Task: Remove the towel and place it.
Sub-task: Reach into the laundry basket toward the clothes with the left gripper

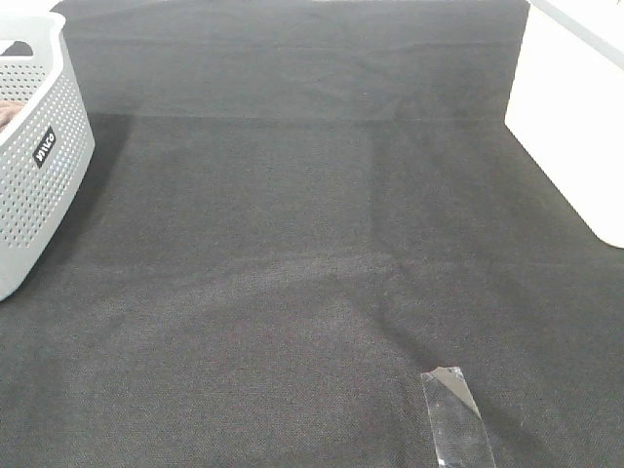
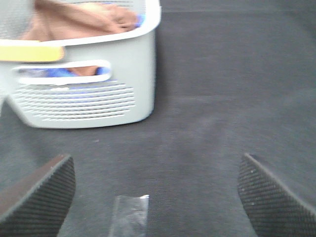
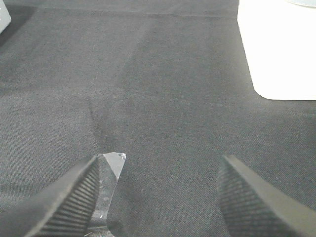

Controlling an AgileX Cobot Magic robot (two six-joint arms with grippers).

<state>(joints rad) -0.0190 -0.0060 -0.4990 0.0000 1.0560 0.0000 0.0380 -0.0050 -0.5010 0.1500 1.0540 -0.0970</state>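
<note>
The brown fuzzy towel (image 2: 84, 22) lies bunched inside the grey perforated basket (image 2: 84, 98), with something blue (image 2: 57, 73) showing through the handle slot. In the exterior high view the basket (image 1: 34, 146) stands at the left edge, and only a sliver of the towel (image 1: 8, 115) shows. My left gripper (image 2: 155, 197) is open and empty, well above the black cloth, a short way from the basket's end wall. My right gripper (image 3: 163, 197) is open and empty over the cloth. Neither gripper shows in the exterior high view.
A black table cloth (image 1: 312, 244) covers the table. A white block (image 1: 575, 127) stands at the right edge and also shows in the right wrist view (image 3: 279, 49). A strip of clear tape (image 1: 456, 414) lies near the front, by my right gripper's fingers (image 3: 69, 202).
</note>
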